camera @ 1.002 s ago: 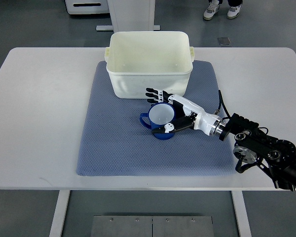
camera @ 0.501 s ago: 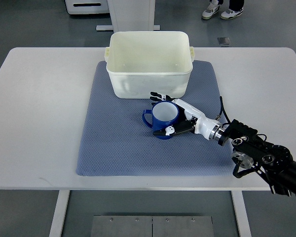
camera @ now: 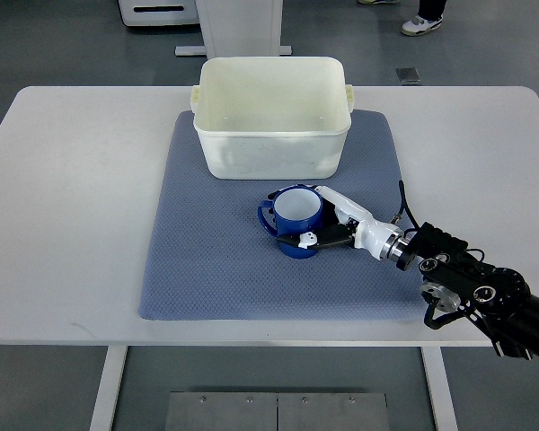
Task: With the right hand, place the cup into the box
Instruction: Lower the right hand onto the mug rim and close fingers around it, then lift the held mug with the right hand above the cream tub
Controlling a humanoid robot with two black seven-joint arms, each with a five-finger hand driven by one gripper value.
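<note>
My right hand (camera: 328,220) is closed around the blue cup (camera: 294,218), which stands upright on the grey mat (camera: 207,260), just before the white box (camera: 271,117).

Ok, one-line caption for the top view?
Right hand wraps around the blue cup on the grey mat, just in front of the empty white box.

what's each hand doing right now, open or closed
Right hand: closed around the blue cup, which sits on the mat in front of the box.
Left hand: not in view.
</note>
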